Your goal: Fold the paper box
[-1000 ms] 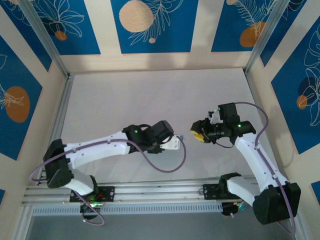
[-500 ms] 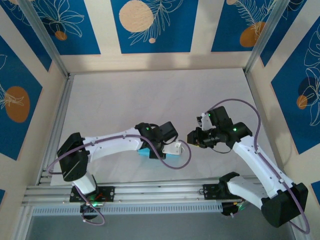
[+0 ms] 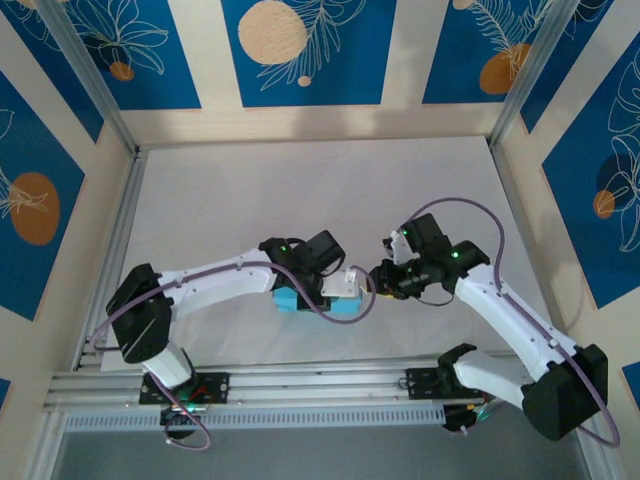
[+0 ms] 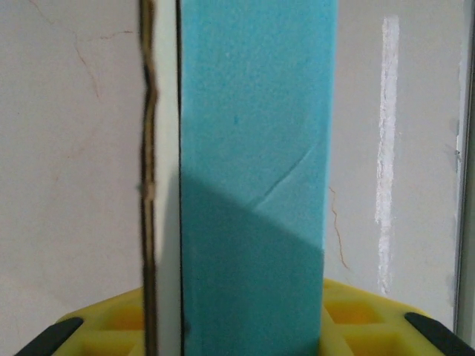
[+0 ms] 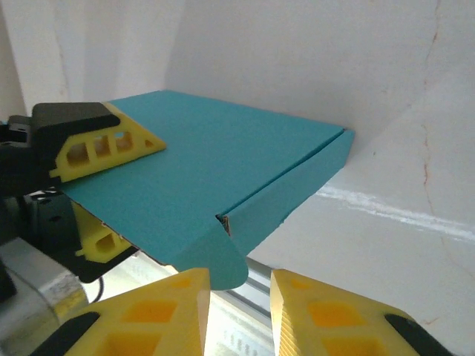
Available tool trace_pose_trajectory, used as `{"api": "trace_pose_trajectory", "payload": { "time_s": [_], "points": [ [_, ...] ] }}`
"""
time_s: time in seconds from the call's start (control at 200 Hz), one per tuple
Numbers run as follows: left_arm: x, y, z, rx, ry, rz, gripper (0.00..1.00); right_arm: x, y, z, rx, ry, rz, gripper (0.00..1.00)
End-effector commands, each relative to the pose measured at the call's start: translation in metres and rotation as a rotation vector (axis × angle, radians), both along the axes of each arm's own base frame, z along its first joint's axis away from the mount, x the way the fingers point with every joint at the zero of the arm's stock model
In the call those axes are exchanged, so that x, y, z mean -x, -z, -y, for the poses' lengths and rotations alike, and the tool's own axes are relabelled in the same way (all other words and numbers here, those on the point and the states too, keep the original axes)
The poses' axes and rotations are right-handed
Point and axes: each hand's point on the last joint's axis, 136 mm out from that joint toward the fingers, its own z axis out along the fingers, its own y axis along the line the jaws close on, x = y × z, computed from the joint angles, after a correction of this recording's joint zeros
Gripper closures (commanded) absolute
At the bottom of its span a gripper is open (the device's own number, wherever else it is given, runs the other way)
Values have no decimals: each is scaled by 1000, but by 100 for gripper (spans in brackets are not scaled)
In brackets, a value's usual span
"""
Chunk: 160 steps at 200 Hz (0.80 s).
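The box (image 5: 200,170) is folded up into a shallow form, blue side out, and sits over the near middle of the surface (image 5: 334,59), between the two arms. The left claw (image 5: 141,196) pinches it at one end, one yellow finger on the top face and one beneath. In the left wrist view the box runs edge-on up the middle between those fingers. The right claw (image 5: 239,282) is spread and grips nothing. Its tips stand just beside a rounded tab (image 5: 223,263) at the box's near corner. Above that tab a small gap shows where the side wall meets the top.

The likeliest trouble, I judge, is that corner. If the right claw presses together on the tab at an angle, the thin card could crease or buckle rather than slide into the seam, and the gap may spring wider.

A second risk is the hold itself. The box is gripped at one end only, so a push from the right could swing it in the left claw or slip it out. A harder squeeze to stop that might crush the hollow box.

The two claws are also close together over the top face — a misjudged reach could knock one against the other. Whether the far corner rests on the surface or hangs above it, I cannot tell. If it touches, it could drag.
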Motion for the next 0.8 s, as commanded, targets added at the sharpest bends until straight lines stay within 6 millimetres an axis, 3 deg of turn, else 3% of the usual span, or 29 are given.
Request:
{"api": "trace_pose_trajectory", "payload": {
  "time_s": [0.0, 0.18, 0.32, 0.795],
  "points": [
    [9, -9, 0, 41, 8, -85, 65, -3, -3, -1, 58, -55, 53, 70],
    [10, -11, 1, 55, 0, -128, 65, -1, -10, -14, 39, -144, 115, 64],
    [10, -7, 1, 43, 0, -139, 65, -4, -11, -14, 63, -152, 146, 58],
    [7, -5, -1, 40, -11, -125, 67, -2, -32, -29, -82, -127, 103, 68]
  ]
}}
